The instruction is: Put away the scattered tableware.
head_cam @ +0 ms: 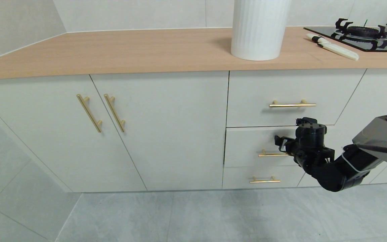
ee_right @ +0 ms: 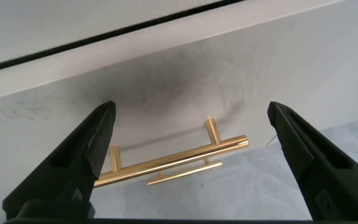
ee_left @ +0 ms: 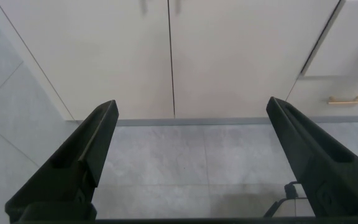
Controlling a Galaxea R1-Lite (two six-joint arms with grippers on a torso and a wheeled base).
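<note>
– Scanning from your left, what sits where?

– Your left gripper (ee_left: 191, 109) hangs low. Its two black fingers are spread wide with nothing between them, over the grey tiled floor (ee_left: 185, 162). It is in front of the pale double cabinet doors (head_cam: 163, 134), each of which has a slanted gold pull (head_cam: 89, 112).

– And along the top?

– On the light wooden countertop (head_cam: 129, 50) you have a tall white ribbed cylinder container (head_cam: 259, 30), standing upright. To its right lies the white-bladed knife with a black band near its handle (head_cam: 333, 47). It is flat on the wood, just beside the black glass gas hob (head_cam: 364, 37) and well apart from both arms.

– The drawers?

– Three pale drawer fronts are stacked below the container. Your right gripper (head_cam: 282, 143) is in front of the middle drawer (head_cam: 247, 141), at the right end of its thin gold bar handle (ee_right: 173, 160). The fingers are parted wide and pinch nothing. In the right wrist view the handle lies beyond them, in line with the gap, and no finger touches it.
</note>
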